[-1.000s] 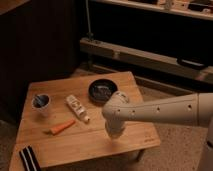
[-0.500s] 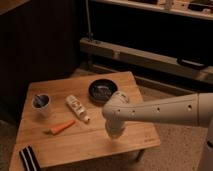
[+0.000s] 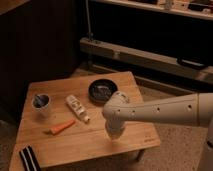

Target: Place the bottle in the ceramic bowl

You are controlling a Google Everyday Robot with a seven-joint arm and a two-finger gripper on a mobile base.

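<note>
Your claw hangs tip-down over the front right part of the wooden table; its fingers are drawn together and grip nothing; the white arm runs off to the right from it. Left of the claw and a little farther back, the bottle lies flat on the wood, untouched; straight beyond the claw, slightly left, the ceramic bowl sits upright, near the bottle but apart from it. Farther left of the claw, an orange carrot lies flat; past that, a small cup stands near the table's left edge; farthest off, a black-and-white striped object rests at the near left corner.
</note>
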